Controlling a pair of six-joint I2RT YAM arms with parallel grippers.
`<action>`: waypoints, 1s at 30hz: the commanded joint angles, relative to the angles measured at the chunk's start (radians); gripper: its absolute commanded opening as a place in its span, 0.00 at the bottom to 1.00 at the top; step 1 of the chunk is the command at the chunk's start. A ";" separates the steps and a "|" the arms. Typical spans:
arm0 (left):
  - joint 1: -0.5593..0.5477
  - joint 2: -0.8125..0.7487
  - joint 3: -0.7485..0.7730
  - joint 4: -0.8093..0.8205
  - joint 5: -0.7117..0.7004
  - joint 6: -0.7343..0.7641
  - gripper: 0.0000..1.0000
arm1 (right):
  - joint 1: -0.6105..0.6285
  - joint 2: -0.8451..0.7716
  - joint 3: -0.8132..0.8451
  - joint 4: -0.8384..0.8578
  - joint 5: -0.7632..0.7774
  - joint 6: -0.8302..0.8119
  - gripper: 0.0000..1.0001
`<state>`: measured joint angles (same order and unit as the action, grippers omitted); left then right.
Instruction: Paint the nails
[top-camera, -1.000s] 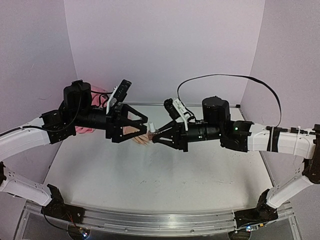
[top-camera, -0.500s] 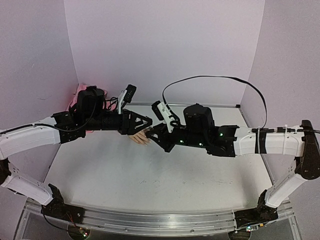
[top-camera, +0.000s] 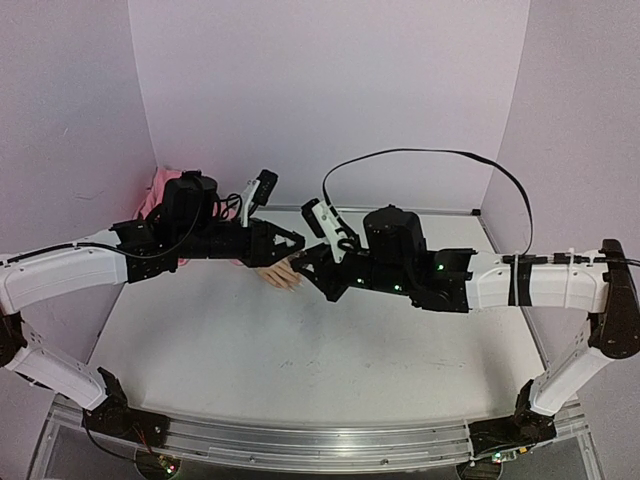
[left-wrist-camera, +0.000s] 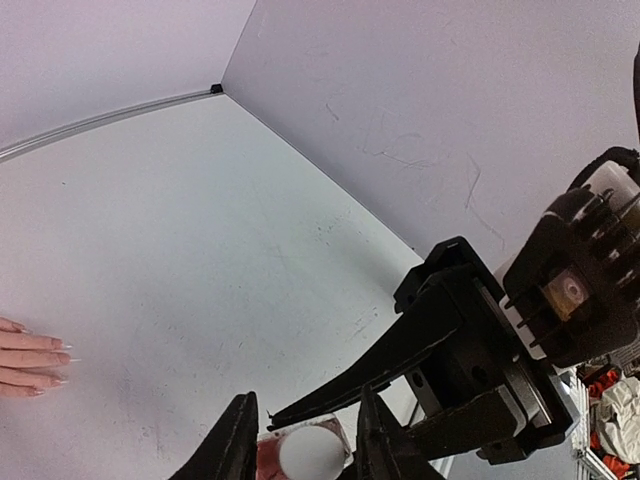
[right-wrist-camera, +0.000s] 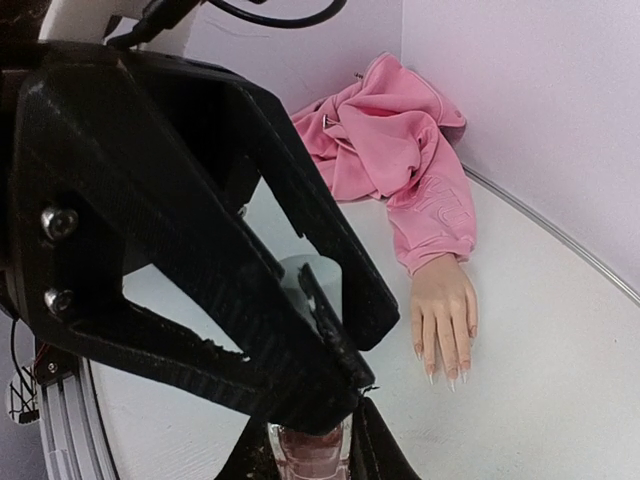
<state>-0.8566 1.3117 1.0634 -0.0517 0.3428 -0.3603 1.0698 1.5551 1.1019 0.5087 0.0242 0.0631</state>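
The mannequin hand (right-wrist-camera: 443, 310) lies palm down on the table with its pink sleeve (right-wrist-camera: 400, 150) behind it. Its pale pointed nails (right-wrist-camera: 446, 376) face the near side and also show in the left wrist view (left-wrist-camera: 62, 352). My right gripper (right-wrist-camera: 312, 440) is shut on the pinkish polish bottle (right-wrist-camera: 312, 455) and holds it above the table just right of the hand (top-camera: 281, 276). My left gripper (left-wrist-camera: 305, 440) straddles the bottle's white cap (left-wrist-camera: 308, 455), its jaws narrowed with thin gaps on both sides. The two grippers meet tip to tip in the top view (top-camera: 297, 252).
The pink garment (top-camera: 158, 192) is bunched in the back left corner against the wall. A black cable (top-camera: 430, 153) loops above the right arm. White table (top-camera: 300, 350) spreads toward the near edge; walls close in on three sides.
Both arms have shifted toward each other. The left gripper's jaws have narrowed from wide open to close round the bottle's cap. The right gripper still holds the bottle.
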 joint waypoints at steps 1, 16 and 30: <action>-0.004 -0.010 0.046 0.029 0.025 0.006 0.34 | 0.004 -0.009 0.045 0.065 0.006 -0.021 0.00; -0.009 -0.010 0.085 0.029 0.697 0.259 0.00 | -0.150 -0.120 -0.071 0.249 -0.949 0.016 0.00; -0.047 -0.076 0.065 0.032 0.763 0.323 0.00 | -0.154 -0.098 -0.105 0.452 -1.151 0.187 0.00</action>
<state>-0.9024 1.2808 1.1057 -0.0254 1.0275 -0.0223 0.9257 1.5299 1.0168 0.8047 -1.1065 0.3073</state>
